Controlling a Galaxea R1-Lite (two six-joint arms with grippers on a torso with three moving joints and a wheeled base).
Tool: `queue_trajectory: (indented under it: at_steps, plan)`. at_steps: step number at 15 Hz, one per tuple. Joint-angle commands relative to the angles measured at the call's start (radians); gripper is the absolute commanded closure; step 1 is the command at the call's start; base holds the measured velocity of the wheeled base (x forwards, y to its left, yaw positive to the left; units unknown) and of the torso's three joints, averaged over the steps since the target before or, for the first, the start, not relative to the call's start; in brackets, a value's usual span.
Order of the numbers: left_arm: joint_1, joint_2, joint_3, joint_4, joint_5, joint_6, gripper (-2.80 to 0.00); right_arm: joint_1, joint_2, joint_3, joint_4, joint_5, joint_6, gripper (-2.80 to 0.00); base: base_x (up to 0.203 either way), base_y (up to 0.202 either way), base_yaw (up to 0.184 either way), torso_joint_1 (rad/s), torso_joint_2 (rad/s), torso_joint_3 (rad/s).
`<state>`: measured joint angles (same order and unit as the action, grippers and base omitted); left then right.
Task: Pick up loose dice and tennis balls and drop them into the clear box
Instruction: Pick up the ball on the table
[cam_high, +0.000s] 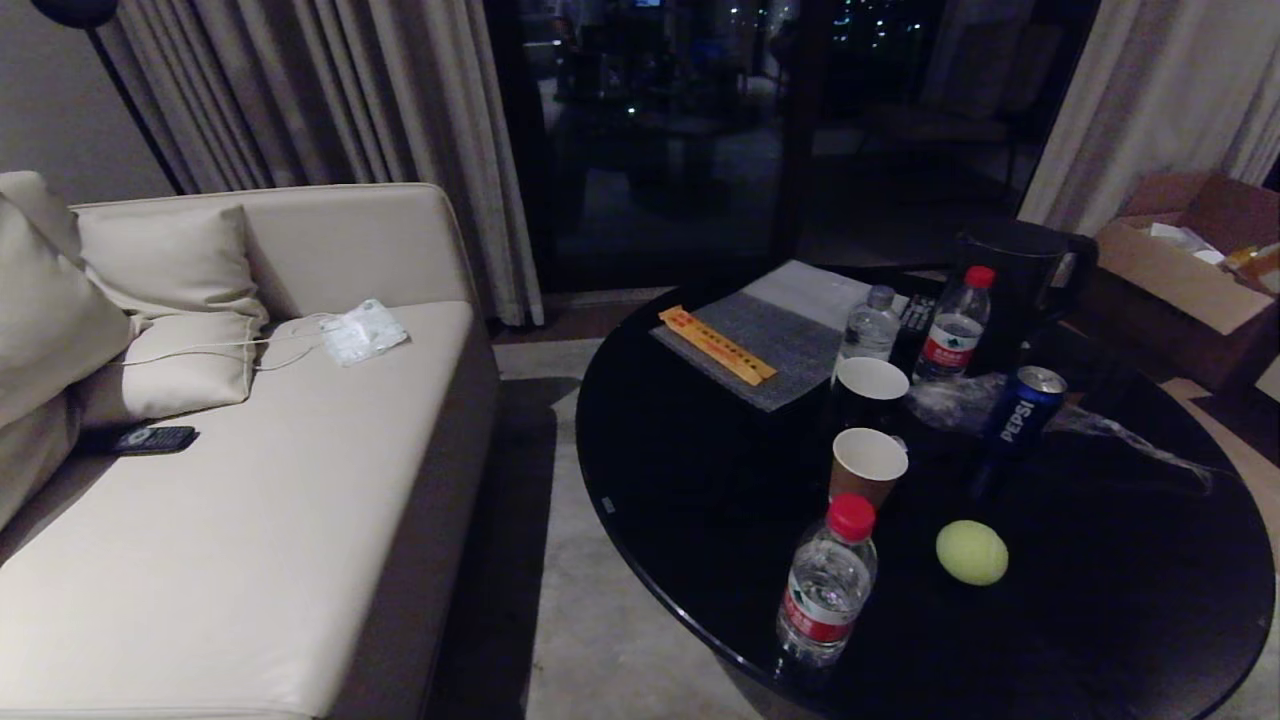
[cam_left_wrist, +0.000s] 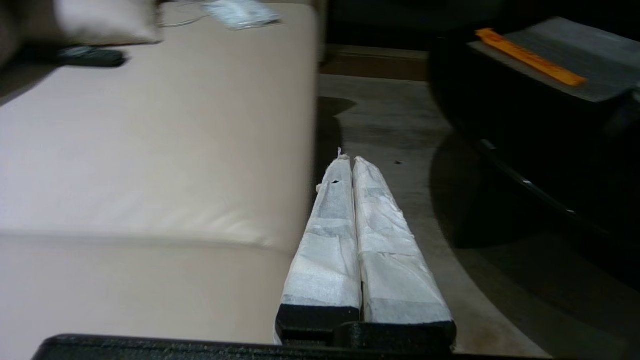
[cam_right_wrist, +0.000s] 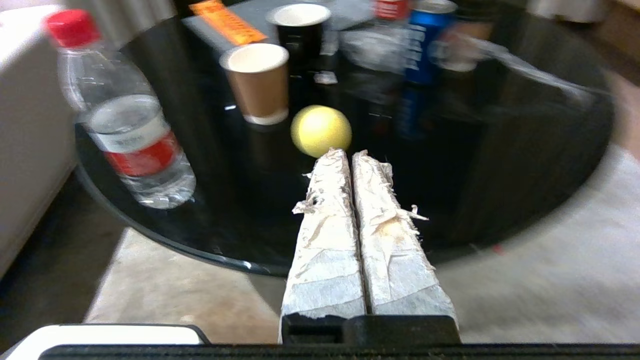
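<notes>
One yellow-green tennis ball (cam_high: 971, 552) lies on the round black table (cam_high: 700, 480), near its front, to the right of a water bottle. In the right wrist view the same tennis ball (cam_right_wrist: 321, 130) sits on the table beyond my right gripper (cam_right_wrist: 349, 152), which is shut and empty, off the table's near edge. My left gripper (cam_left_wrist: 350, 160) is shut and empty too, over the floor between the sofa and the table. Neither arm shows in the head view. The dice and the clear box are out of view.
On the table stand a red-capped water bottle (cam_high: 828, 585), two paper cups (cam_high: 866, 466), a Pepsi can (cam_high: 1022, 405), two more bottles (cam_high: 955, 328), a dark kettle (cam_high: 1015, 290) and a grey mat with an orange strip (cam_high: 716, 344). A beige sofa (cam_high: 250, 480) fills the left; a remote (cam_high: 150, 439) lies there.
</notes>
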<state>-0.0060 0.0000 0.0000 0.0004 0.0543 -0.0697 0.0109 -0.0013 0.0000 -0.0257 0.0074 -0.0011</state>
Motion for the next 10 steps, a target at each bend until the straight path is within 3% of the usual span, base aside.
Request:
queue_trajectory:
  at_steps: [1,3,10]
  plan:
    - [0.0,0.002,0.002,0.0,0.001,-0.002,0.0,0.0,0.001,0.011,0.0,0.002,0.0,0.0,-0.001,0.001,-0.115,0.002,0.0,0.003]
    - [0.0,0.002,0.002,0.0,0.001,-0.002,0.0,0.0,0.001,0.011,0.0,0.002,0.0,0.0,0.001,0.004,-0.08,0.002,0.0,0.003]
    - [0.0,0.002,0.002,-0.002,0.004,-0.01,0.0,0.0,0.001,0.011,-0.001,0.001,-0.003,0.0,0.0,0.0,0.0,0.0,0.0,0.0]
